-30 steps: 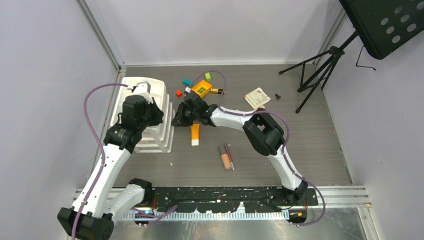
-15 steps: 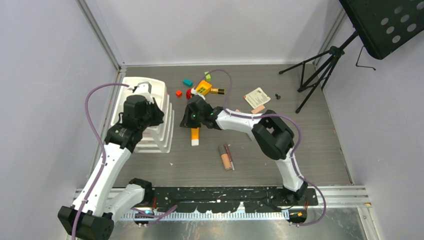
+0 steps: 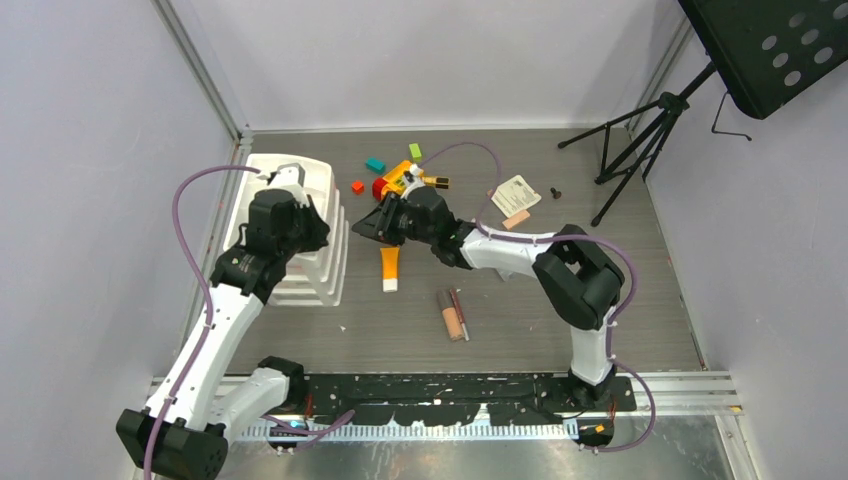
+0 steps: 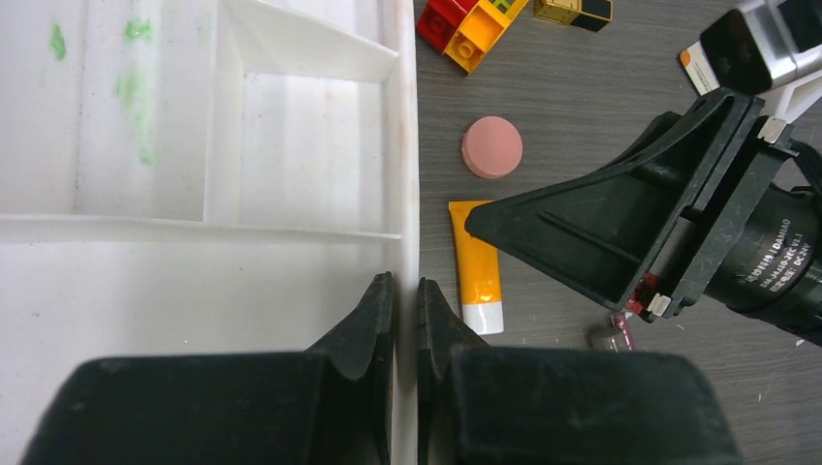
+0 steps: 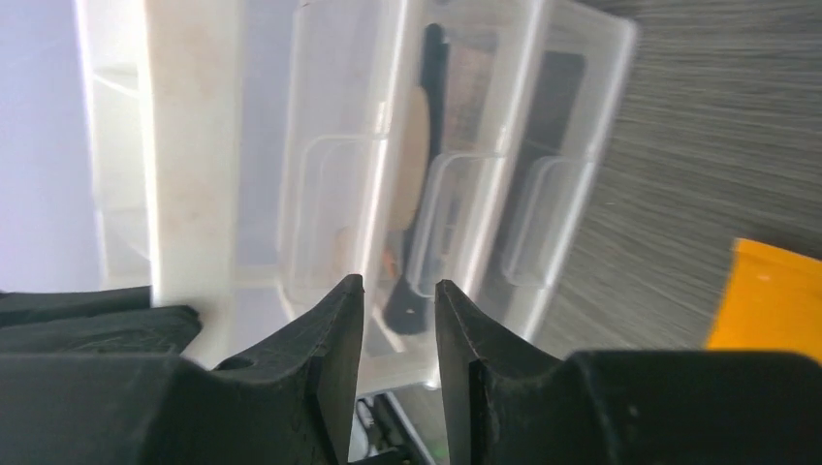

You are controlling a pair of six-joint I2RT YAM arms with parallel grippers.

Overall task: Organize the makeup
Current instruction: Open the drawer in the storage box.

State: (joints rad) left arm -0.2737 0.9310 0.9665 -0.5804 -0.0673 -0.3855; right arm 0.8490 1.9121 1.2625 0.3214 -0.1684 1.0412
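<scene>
- My left gripper (image 4: 405, 286) is clamped on the right-hand wall of the white organizer (image 4: 407, 145). One finger sits inside the wall and one outside, pressed nearly together on the thin plastic.
- My right gripper (image 5: 399, 291) has its fingers a narrow gap apart with nothing between them. Through the gap I only see the organizer's clear drawer fronts, which are blurred.
- The orange tube (image 4: 477, 276) lies flat on the table just beside the organizer, white cap toward the arm bases. In the left wrist view the right fingertips hang over its uncapped end, but I cannot tell whether they touch it. In the right wrist view it shows only as an orange corner off to the side.
- The pink compact (image 4: 491, 146) lies just past the tube's uncapped end, clear of both pairs of fingers.
- The beige tube (image 3: 451, 316) and red pencil (image 3: 461, 312) lie side by side nearer the bases, well apart from both grippers.
- The toy brick (image 3: 392, 181) and gold-black lipstick (image 3: 434, 182) sit beyond the right gripper.
</scene>
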